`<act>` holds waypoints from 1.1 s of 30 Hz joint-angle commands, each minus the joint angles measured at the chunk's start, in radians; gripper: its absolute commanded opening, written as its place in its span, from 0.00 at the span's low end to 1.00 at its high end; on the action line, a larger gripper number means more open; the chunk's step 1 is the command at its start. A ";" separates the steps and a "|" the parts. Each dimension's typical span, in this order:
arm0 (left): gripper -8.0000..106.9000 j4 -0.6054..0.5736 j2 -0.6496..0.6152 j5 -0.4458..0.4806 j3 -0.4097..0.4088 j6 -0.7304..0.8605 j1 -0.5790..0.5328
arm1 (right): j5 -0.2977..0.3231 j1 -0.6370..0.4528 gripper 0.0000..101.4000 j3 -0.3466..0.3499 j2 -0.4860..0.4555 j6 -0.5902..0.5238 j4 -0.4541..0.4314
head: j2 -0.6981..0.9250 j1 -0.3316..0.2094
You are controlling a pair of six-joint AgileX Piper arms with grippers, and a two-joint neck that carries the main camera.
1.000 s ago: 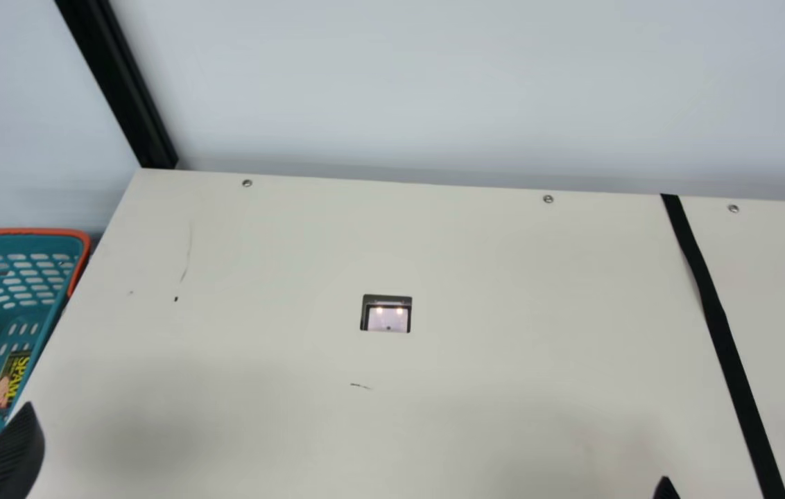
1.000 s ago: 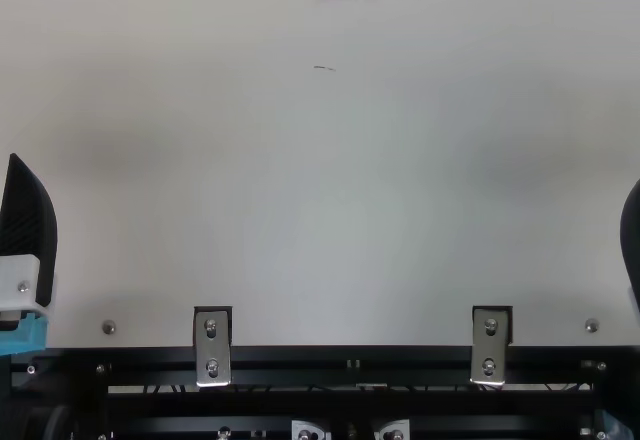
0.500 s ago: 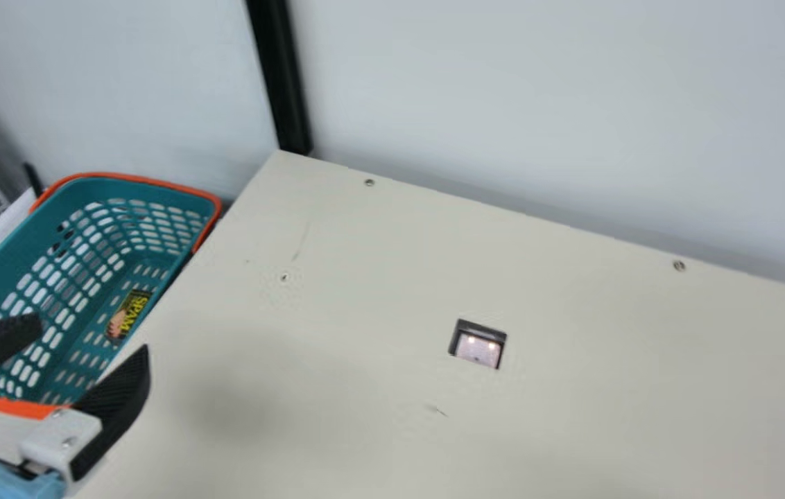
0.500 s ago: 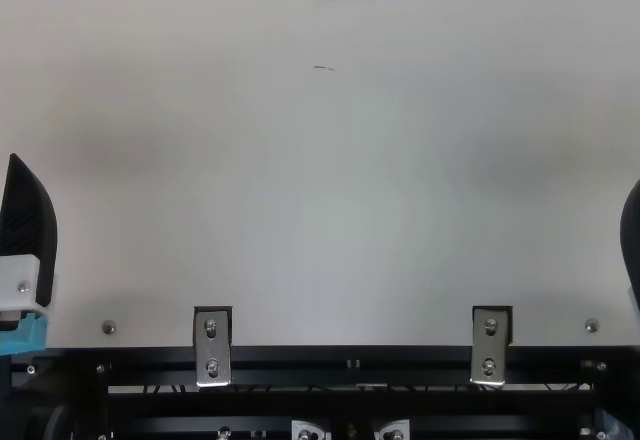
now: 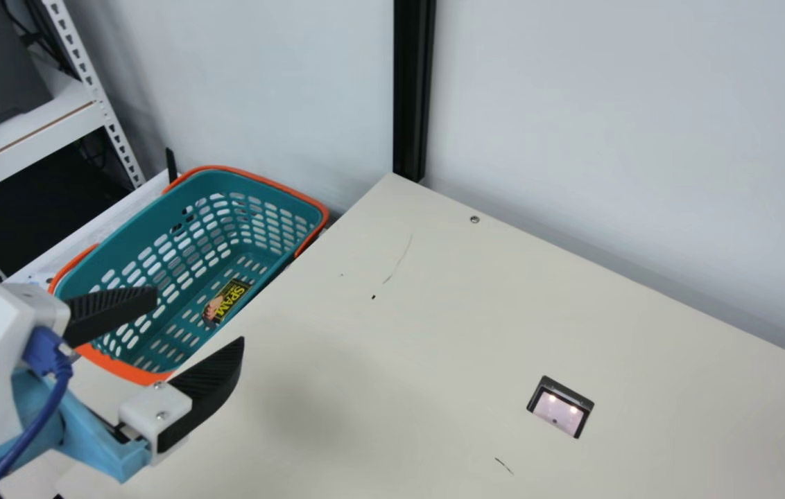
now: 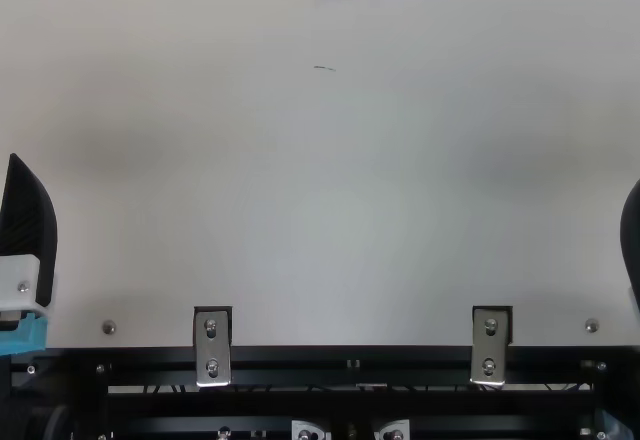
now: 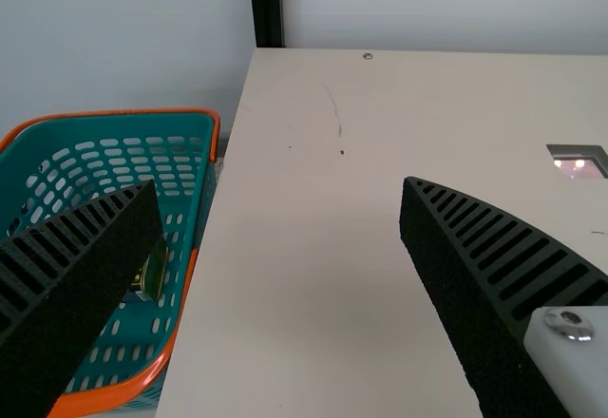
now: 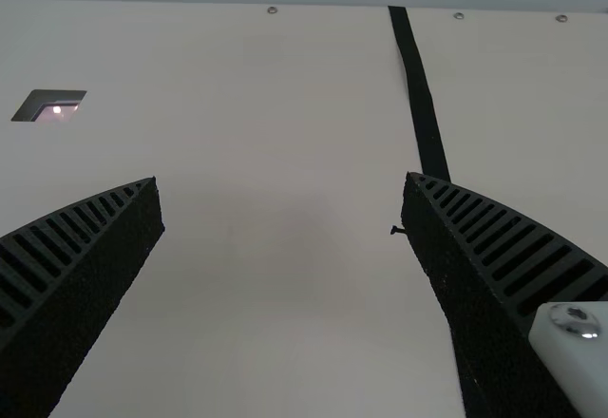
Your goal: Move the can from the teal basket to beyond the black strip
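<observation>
In the main view my left gripper (image 5: 200, 313) stands open, its fingers apart, near the close end of the teal basket (image 5: 115, 249). The can (image 5: 226, 302), dark with yellow lettering, lies on the basket's floor against the table side. The left wrist view has my left gripper (image 7: 281, 186) with nothing between its fingers, and the can (image 7: 152, 271) partly behind one finger. My right gripper (image 6: 632, 235) is at the right edge of the top view, cut off. In the right wrist view my right gripper (image 8: 283, 180) is open over bare table, and the black strip (image 8: 420, 95) runs behind one finger.
The basket stands beyond the left edge of the cream table (image 5: 378, 388). A white shelf rack (image 5: 25, 145) is behind it at the left, and a black post (image 5: 413, 90) rises at the table's far corner. A small square cutout (image 5: 560, 407) is set in the table.
The main camera has turned left, bringing the whole basket, the shelf rack and more of my left gripper into view. In the top view both arms have kept still.
</observation>
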 commanded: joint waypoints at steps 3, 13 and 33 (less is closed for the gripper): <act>0.85 0.000 0.000 0.000 0.000 0.000 0.000 | 0.000 0.000 1.00 0.000 0.000 0.000 0.000 | 0.066 -0.070; 0.85 0.000 0.000 0.000 0.000 0.000 0.000 | 0.000 0.000 1.00 0.000 0.000 0.000 0.000 | 0.109 -0.072; 0.85 0.043 0.125 -0.077 -0.079 -0.042 0.046 | 0.000 0.000 1.00 0.000 0.000 0.000 0.000 | 0.109 -0.072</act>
